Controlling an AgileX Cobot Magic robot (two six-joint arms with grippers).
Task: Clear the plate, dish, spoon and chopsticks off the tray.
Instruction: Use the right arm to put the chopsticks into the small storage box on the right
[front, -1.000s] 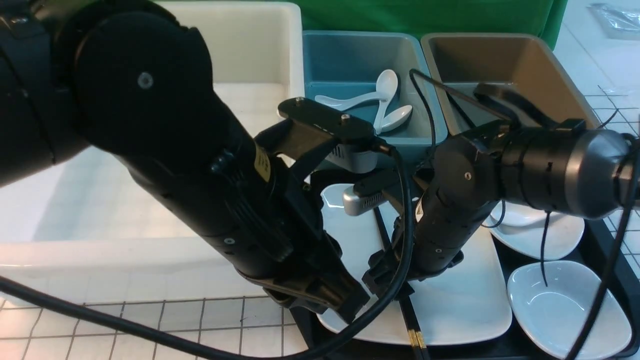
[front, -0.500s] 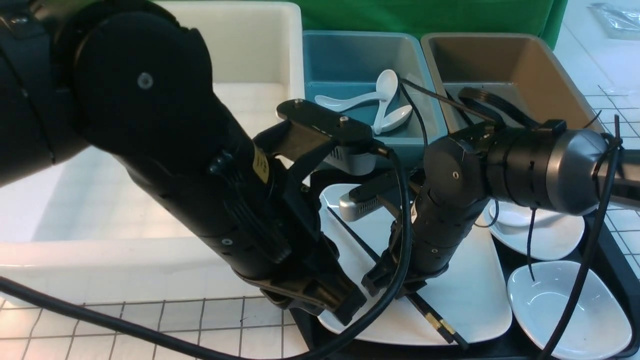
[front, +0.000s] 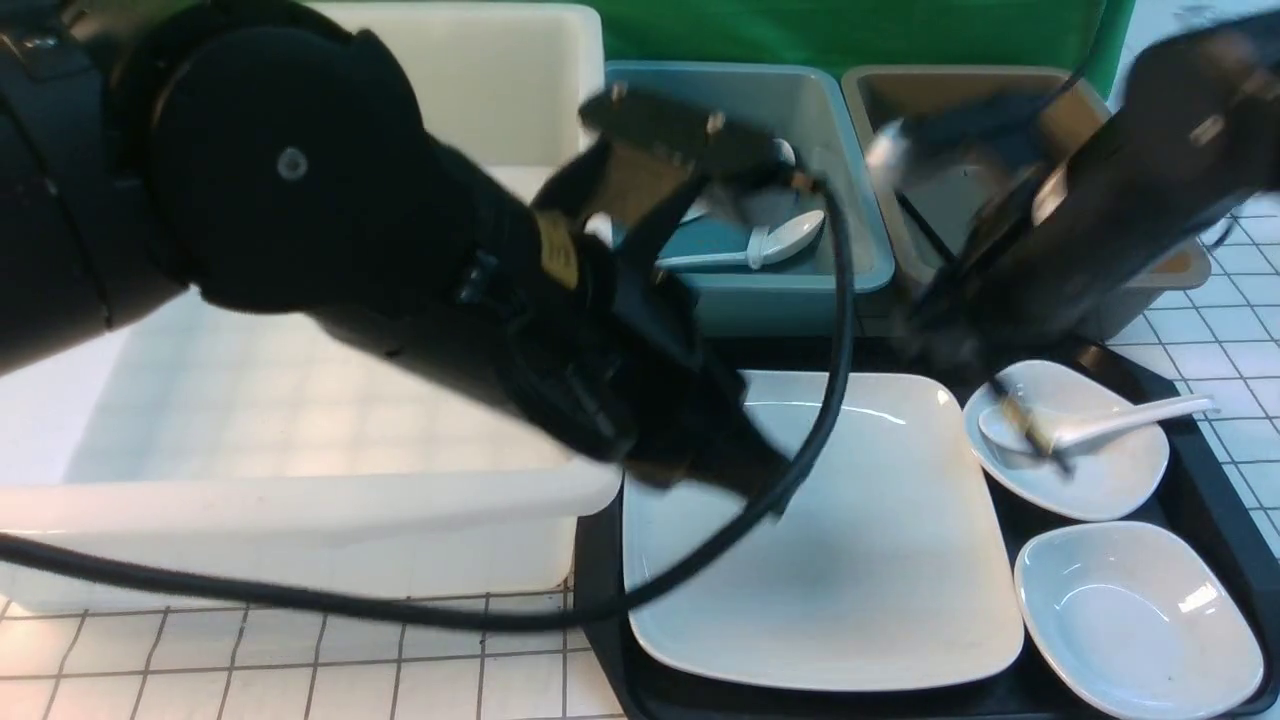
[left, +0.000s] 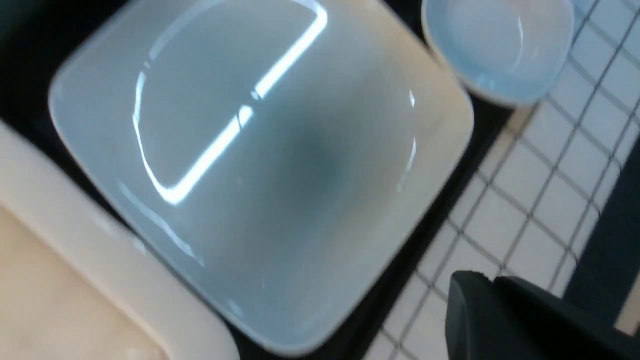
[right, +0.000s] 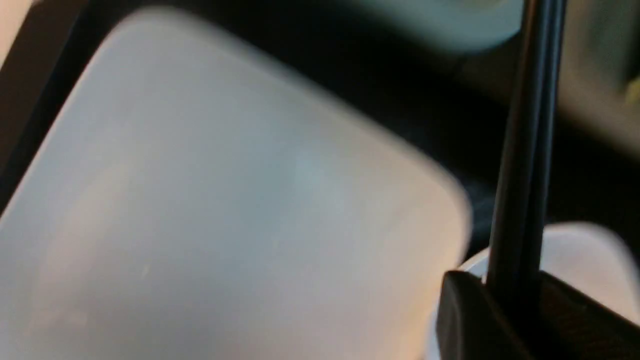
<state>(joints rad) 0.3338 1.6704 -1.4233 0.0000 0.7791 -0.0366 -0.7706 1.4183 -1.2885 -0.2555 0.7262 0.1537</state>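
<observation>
The tray lies on a white tabletop ruled with a thin dark grid. A green cloth hangs across the back. A white tub stands just to the tray's left, and beyond the tray a blue bin and a brown bin sit side by side.

The right gripper is clamped on the chopsticks. The two black sticks are pinched between its fingers and held clear of the tray. In the front view their gold-banded end, blurred, hangs over the far dish. The left gripper is closed with nothing in it and hovers over the left side of the plate — the wrist view shows the plate's glossy face bare beneath it. Both arms are smeared by blur in the front view.

By count, the tray holds one large square plate on the left. On its right are two small white dishes, the far one and a near dish, which is empty. It also holds one spoon, which rests in the far dish with its handle pointing right. The blue bin holds at least one more white spoon — the left arm hides the rest of that bin. There are two bins and one tub.
</observation>
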